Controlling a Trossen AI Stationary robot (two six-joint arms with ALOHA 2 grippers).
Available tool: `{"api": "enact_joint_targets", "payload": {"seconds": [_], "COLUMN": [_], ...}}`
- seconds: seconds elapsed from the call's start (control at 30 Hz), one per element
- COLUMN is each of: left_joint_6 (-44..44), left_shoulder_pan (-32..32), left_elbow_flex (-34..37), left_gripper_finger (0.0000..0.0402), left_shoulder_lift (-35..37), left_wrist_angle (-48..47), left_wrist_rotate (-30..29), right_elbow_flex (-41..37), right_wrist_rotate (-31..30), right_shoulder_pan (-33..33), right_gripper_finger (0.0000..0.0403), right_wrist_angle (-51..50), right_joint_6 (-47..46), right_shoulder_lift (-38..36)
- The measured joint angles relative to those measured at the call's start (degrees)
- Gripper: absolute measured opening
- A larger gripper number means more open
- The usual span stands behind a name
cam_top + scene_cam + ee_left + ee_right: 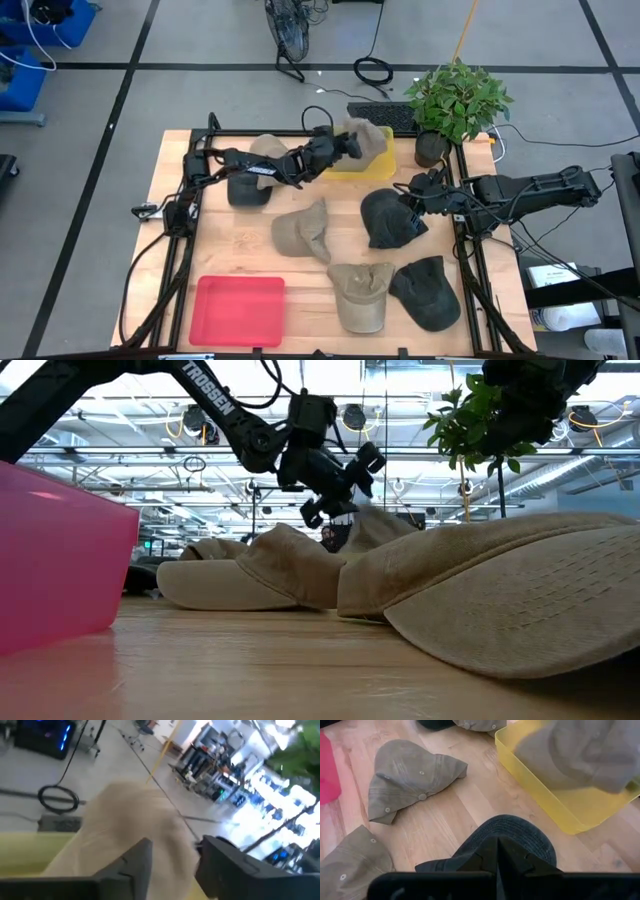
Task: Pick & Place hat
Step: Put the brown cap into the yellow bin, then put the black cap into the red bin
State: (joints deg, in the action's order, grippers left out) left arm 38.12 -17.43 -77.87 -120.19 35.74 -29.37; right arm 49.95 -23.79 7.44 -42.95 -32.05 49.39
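Left gripper (343, 146) opens, releasing a tan hat (366, 139) directly above the yellow bin (362, 167) at the table's 12 o'clock edge; the jaws are parting, so release appears to need no descent. Right gripper (413, 199) sits at 3 o'clock, fingers pressed together over a dark hat (388, 218) lying on the table (235, 255); whether it grips fabric cannot be confirmed. Red tray (239, 310) lies at 7 o'clock.

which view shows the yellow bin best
The high view: the yellow bin sits near the table's far edge, the left gripper releasing a tan hat over it. Right wrist shows one corner, left wrist a yellow strip, low view nothing.
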Motion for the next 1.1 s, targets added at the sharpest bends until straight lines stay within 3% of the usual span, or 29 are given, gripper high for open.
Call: {"api": "enact_joint_targets", "payload": {"seconds": [0.3, 0.53, 0.77, 1.0, 1.1], "left_joint_6": [-21.1, -28.9, -25.9, -16.3, -12.8], "left_shoulder_pan": [0.3, 1.6, 4.8, 9.2, 12.0], "left_elbow_flex": [0.0, 0.0, 0.0, -0.1, -0.1], "left_gripper_finger": [0.0263, 0.0258, 0.0184, 0.0021, 0.0014], "left_shoulder_lift": [8.0, 20.5, 31.0, 36.5, 37.1], "left_wrist_angle": [-6.5, -25.8, -50.9, -73.1, -79.6], "left_wrist_rotate": [1.3, 1.0, -3.5, -4.2, -3.3], "right_elbow_flex": [0.0, 0.0, 0.0, 0.0, 0.0], "right_wrist_rotate": [-0.1, -0.3, -0.2, -0.2, -0.2], "right_shoulder_pan": [0.0, -0.9, -2.7, -4.1, -4.1], "right_gripper_finger": [0.0001, 0.0001, 0.0001, 0.0001, 0.0001], "right_wrist_angle": [1.6, 1.6, 3.5, 9.0, 10.6], "right_joint_6": [2.6, 3.0, 6.0, 11.3, 14.1], "right_shoulder_lift": [0.0, 0.0, 0.0, 0.0, 0.0]}}
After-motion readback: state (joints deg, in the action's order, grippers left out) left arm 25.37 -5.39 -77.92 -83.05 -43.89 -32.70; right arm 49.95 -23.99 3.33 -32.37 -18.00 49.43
